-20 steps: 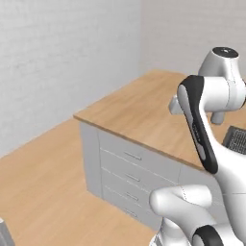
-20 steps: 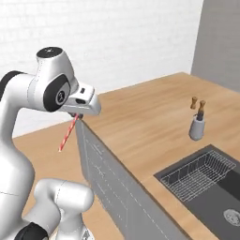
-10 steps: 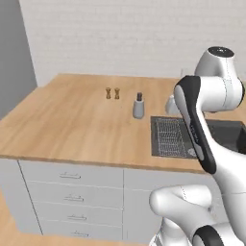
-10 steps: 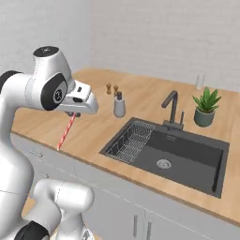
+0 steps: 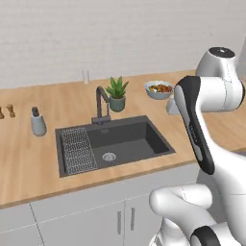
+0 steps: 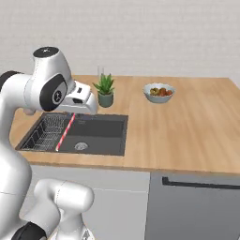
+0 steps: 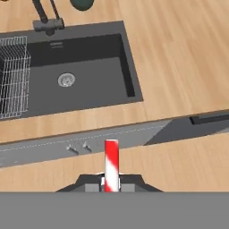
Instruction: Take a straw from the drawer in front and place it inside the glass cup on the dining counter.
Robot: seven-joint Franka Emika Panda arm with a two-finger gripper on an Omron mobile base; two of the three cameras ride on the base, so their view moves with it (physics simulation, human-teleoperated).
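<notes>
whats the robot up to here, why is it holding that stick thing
The gripper is shut on the straw, a red-and-white striped stick that hangs below the hand, in front of the dining counter near its sink. The glass cup stands at the counter's far edge, behind the potted plant, with no straw in it yet.

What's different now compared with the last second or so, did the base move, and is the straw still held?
The base has swung along the dining counter: the sink, plant, fruit bowl and glass cup have come into the views. That is camera motion, not the things moving. The hand stays shut on the straw, which hangs slanted below it as before; the arm's pose looks unchanged.
</notes>
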